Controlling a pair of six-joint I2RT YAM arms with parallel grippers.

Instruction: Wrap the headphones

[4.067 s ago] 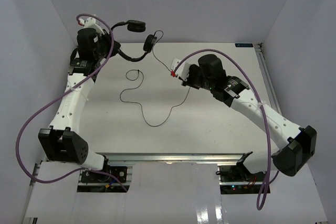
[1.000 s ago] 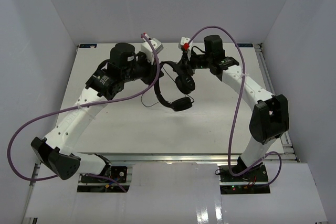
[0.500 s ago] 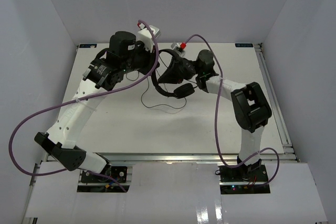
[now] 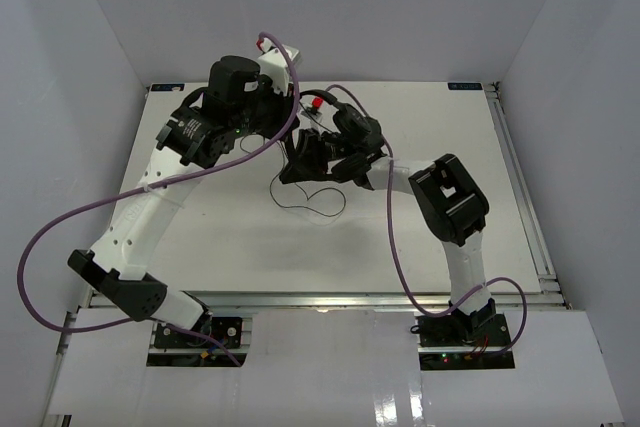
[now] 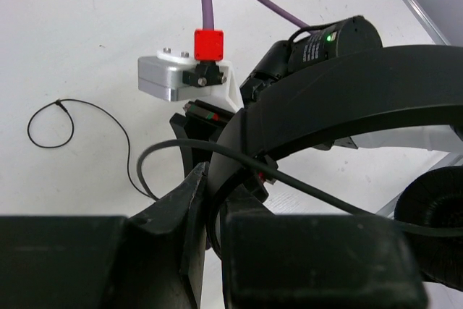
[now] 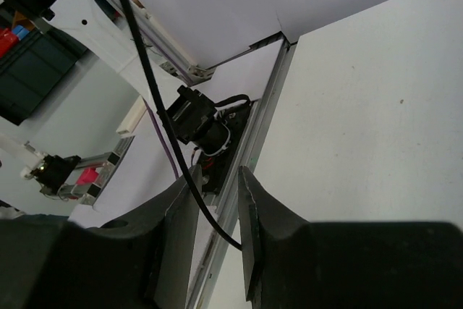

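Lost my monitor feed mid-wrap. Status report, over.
Left pincer shut on headband of small black on-ear headphones. Thin black cord runs between right pincer fingers, grip unclear. Cord tail lies looped on white table; no obstruction seen.

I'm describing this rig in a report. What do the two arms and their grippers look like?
The left arm and right arm share white links with bulky black joint housings. A thick purple cable loops along each, ending in a red plug. Gripper fingers are black.

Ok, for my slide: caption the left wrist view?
Left gripper holds the headphones by the headband; cord end looped on the table.
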